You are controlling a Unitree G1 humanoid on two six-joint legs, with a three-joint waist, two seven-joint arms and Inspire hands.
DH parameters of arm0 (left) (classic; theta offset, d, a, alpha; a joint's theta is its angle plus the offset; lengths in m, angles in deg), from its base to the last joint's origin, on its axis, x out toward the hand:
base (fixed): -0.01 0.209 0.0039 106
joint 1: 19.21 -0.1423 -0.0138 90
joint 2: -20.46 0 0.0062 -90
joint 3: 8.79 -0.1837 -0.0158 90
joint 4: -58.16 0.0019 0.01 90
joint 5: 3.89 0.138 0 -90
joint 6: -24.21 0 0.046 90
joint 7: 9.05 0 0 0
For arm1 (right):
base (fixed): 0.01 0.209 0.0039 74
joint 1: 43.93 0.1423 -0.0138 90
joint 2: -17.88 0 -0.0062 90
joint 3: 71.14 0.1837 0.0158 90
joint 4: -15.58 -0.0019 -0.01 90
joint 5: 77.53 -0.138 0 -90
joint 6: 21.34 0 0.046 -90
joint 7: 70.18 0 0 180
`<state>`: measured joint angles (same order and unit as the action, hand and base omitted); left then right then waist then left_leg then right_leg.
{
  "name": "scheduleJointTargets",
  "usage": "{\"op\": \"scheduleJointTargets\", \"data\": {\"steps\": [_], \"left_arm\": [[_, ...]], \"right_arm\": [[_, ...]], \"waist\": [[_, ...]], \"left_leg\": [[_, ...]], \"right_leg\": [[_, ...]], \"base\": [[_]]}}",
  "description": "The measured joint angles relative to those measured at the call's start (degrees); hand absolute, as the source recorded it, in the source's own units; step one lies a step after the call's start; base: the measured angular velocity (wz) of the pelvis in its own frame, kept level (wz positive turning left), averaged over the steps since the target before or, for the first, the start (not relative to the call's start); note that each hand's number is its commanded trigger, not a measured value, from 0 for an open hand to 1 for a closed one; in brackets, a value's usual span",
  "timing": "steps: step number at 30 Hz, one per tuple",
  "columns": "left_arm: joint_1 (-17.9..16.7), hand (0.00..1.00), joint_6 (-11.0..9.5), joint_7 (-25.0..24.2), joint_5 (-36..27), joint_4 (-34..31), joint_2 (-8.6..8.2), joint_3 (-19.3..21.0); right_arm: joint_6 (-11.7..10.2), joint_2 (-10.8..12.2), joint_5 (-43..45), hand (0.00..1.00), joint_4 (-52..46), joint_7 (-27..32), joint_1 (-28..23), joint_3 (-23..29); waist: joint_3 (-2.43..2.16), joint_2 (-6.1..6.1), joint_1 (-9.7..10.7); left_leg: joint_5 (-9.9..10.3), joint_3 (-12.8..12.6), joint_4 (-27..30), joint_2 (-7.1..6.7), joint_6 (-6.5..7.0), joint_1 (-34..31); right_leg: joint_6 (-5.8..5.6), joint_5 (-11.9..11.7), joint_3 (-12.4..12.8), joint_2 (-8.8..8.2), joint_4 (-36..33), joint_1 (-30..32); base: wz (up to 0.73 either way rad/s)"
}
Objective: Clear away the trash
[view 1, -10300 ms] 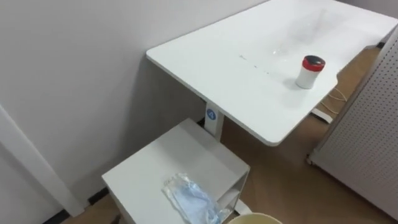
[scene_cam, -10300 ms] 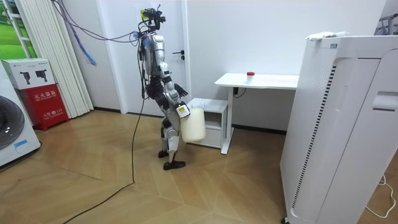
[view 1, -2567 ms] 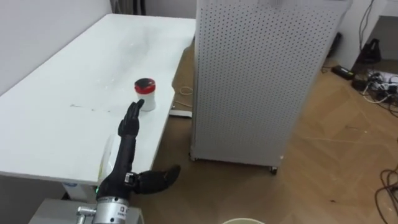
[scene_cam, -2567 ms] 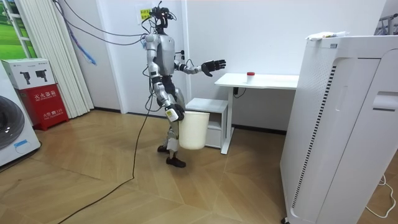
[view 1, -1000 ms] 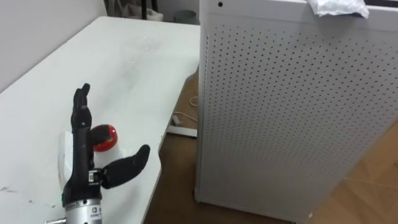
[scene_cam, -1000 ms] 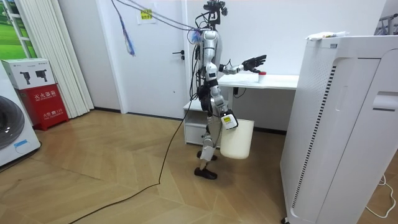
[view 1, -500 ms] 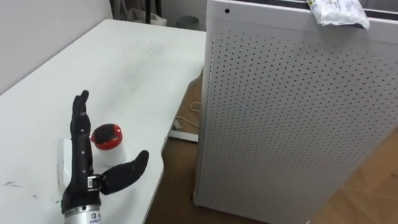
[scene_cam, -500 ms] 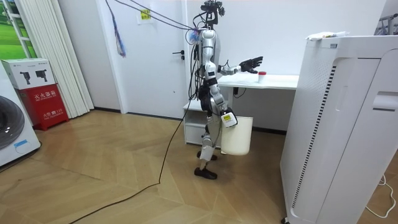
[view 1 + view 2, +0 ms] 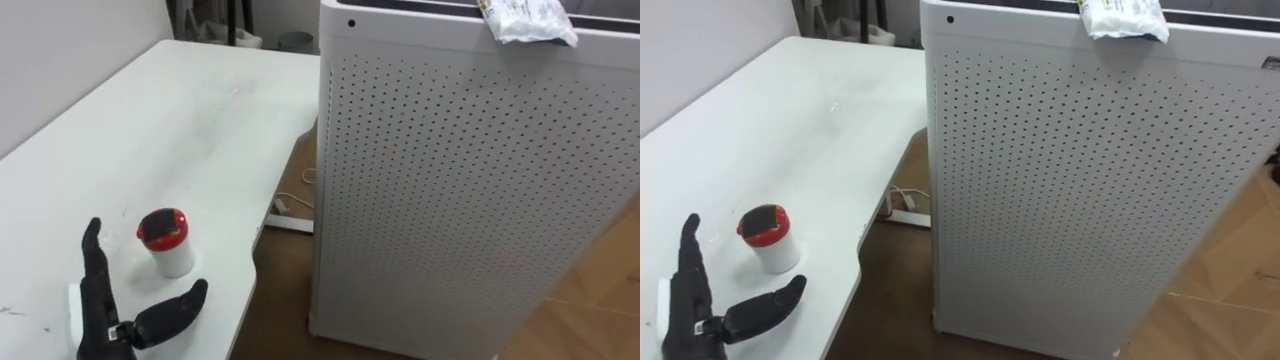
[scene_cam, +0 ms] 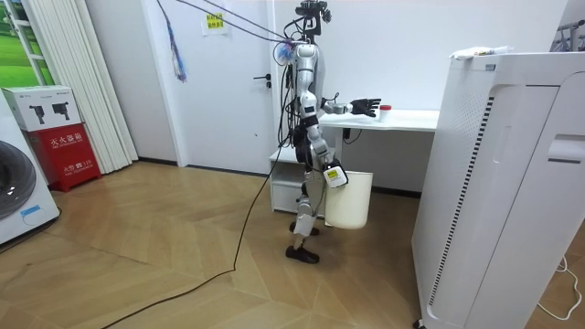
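Now left hand hovers over tabletop, fingers spread apart, just beside red-lidded cup. Right hand hangs low at white bin; it grips the bin.

The left hand has a narrow bare gap to the lidded cup by the counter's right edge. Past that edge, a tall perforated cabinet walls off the right.

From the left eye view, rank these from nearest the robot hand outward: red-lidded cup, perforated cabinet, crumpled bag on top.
1. Red-lidded cup, on the table beside the robot hand.
2. Perforated cabinet, right of the table.
3. Crumpled bag, atop the cabinet.
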<state>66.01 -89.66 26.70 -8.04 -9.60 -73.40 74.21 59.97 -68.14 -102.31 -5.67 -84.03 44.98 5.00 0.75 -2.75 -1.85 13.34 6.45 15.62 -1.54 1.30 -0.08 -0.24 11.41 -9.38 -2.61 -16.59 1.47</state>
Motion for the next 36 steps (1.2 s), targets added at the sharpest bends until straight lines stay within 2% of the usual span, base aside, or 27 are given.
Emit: {"op": "scheduleJointTargets", "data": {"steps": [6,12,18,22,24,28,32,36], "left_arm": [[0.1,0.0,0.0,0.0,-2.0,1.0,0.01,0.0],[0.2,0.0,0.1,-0.3,-5.1,2.2,-0.08,0.0],[1.4,0.0,0.3,-0.5,-5.3,2.2,-0.01,0.2],[4.4,0.0,0.3,-0.9,-6.6,4.9,0.0,0.2],[5.7,0.0,0.4,-0.9,-8.1,6.3,0.16,0.2],[8.0,0.0,0.5,-0.9,-10.3,7.8,0.18,0.2],[9.8,0.0,0.7,-1.0,-11.1,9.3,0.02,-0.1],[11.0,0.0,1.8,-1.7,-11.6,9.3,-0.18,-0.2]], "right_arm": [[0.0,0.4,0.4,1.0,-0.2,0.7,-0.2,0.0],[0.1,0.6,0.5,1.0,-0.2,0.8,-0.4,0.0],[0.1,1.2,0.8,1.0,-0.2,0.8,-0.4,0.0],[0.1,1.1,-0.1,1.0,-0.4,0.8,-0.8,0.0],[0.1,1.1,-0.3,1.0,-0.8,0.9,-0.8,0.0],[0.1,1.0,-0.5,1.0,-2.1,1.2,-1.9,0.1],[0.1,1.0,-0.5,1.0,-2.2,1.2,-1.8,-0.2],[0.2,1.1,-0.8,1.0,-2.2,1.1,-1.5,-0.6]], "waist": [[0.23,-1.02,0.1],[0.17,-1.08,0.7],[0.16,-1.05,1.8],[0.11,-0.63,2.2],[0.09,-0.04,3.3],[0.13,0.86,4.2],[0.11,0.99,5.0],[0.11,0.99,5.8]], "left_leg": [[0.0,0.0,0.0,-0.08,0.0,0.3],[0.0,0.0,0.1,-0.06,-0.01,0.4],[0.0,0.0,0.2,-0.03,-0.01,0.4],[0.0,0.1,0.2,-0.06,-0.02,0.5],[0.0,0.2,0.2,-0.12,-0.01,0.4],[0.0,0.0,0.1,-0.11,0.0,0.4],[0.0,0.0,0.2,-0.1,0.0,0.5],[0.0,0.0,0.1,-0.12,0.01,0.5]], "right_leg": [[0.0,0.0,0.0,-0.03,0.0,-0.4],[0.03,0.0,-0.1,-0.03,-0.1,-0.5],[0.06,0.0,-0.1,-0.03,-0.1,-0.6],[0.09,-0.1,-0.2,-0.04,0.0,-0.8],[0.09,-0.1,-0.2,-0.06,0.0,-0.7],[0.09,-0.1,0.0,-0.06,-0.2,-0.4],[0.09,-0.1,-0.1,-0.06,-0.1,-0.4],[0.09,-0.1,-0.1,-0.09,0.0,-0.5]], "base": [[0.0],[0.0],[0.0],[0.0],[0.0],[-0.03],[0.0],[0.0]]}}
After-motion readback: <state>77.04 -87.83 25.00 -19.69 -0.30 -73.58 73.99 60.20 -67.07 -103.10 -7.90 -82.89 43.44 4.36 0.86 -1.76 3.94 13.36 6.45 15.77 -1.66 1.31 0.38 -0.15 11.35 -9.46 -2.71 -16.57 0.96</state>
